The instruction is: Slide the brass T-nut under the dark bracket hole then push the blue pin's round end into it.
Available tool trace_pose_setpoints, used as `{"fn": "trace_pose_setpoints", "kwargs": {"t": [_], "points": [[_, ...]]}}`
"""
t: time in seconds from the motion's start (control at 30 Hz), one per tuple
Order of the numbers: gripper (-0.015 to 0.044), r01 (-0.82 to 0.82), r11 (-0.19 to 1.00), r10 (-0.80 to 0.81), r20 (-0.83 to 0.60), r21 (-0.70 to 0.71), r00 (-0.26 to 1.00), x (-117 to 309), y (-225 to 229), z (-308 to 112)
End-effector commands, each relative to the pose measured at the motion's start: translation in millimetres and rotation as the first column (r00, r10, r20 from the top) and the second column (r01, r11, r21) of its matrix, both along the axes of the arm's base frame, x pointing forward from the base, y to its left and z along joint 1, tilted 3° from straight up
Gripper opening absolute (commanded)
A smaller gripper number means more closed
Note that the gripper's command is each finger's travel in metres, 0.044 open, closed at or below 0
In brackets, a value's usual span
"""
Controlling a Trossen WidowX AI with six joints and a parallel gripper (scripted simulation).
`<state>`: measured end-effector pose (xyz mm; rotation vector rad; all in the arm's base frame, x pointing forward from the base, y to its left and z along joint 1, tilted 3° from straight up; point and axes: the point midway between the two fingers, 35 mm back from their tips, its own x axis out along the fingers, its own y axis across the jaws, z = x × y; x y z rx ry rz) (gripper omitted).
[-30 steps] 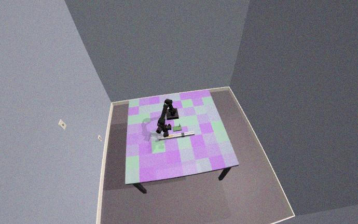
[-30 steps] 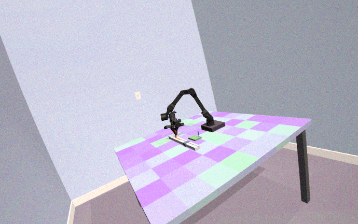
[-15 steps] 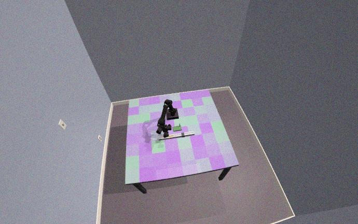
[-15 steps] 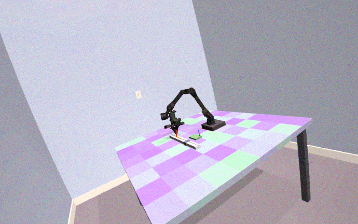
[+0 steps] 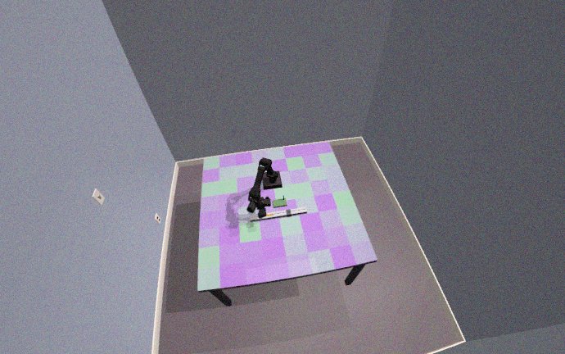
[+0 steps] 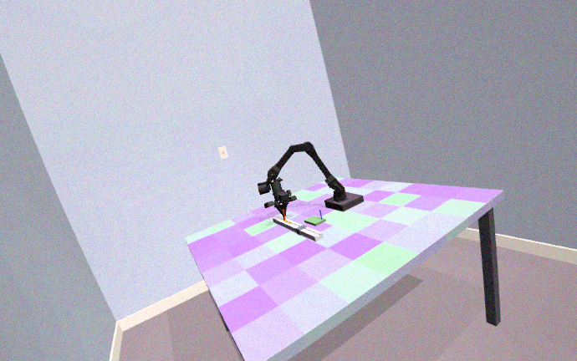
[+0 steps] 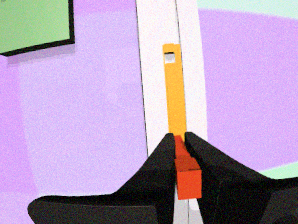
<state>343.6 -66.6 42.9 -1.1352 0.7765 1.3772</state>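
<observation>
My gripper (image 6: 283,217) (image 7: 178,139) is shut on the orange handle (image 7: 189,183) of the T-nut, low over the rail's far-left part. The brass nut (image 5: 269,215) (image 7: 176,100), with its square hole showing, points lengthwise along the slot of the aluminum rail (image 5: 300,210) (image 6: 315,235) (image 7: 153,90); whether it is under the lips I cannot tell. The handle sticks up between the fingertips. The dark bracket (image 5: 288,212) (image 6: 301,229) sits across the rail, apart from the nut. The blue pin (image 5: 283,197) (image 6: 320,214) stands upright in the green tray (image 5: 278,203) (image 6: 314,221) (image 7: 35,27).
The arm's dark base (image 5: 273,183) (image 6: 344,201) stands behind the tray. The tray lies beside the rail, on the base side. The rail rests on the patchwork table top (image 5: 266,258) (image 6: 298,272).
</observation>
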Motion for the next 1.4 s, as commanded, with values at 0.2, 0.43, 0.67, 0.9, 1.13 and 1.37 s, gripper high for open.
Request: {"fn": "trace_pose_setpoints", "kwargs": {"t": [0.2, 0.43, 0.67, 0.9, 1.13, 1.37], "points": [[-0.0150, 0.004, 1.000, -0.004, -0.026, -0.005, 1.000, 1.1, -0.3, -1.1], [-0.0150, 0.004, 1.000, -0.004, -0.040, -0.007, 0.999, 2.0, -0.2, -1.0], [-0.0150, 0.003, 1.000, -0.004, -0.054, -0.009, 0.999, 2.8, 0.0, -1.0], [-0.0150, 0.003, 1.000, -0.003, -0.067, -0.011, 0.998, 3.7, 0.1, -0.9], [-0.0150, 0.002, 1.000, -0.003, -0.075, -0.012, 0.997, 4.2, 0.2, -0.9], [-0.0150, 0.002, 1.000, -0.003, -0.087, -0.012, 0.996, 5.2, 0.3, -0.9]]}}
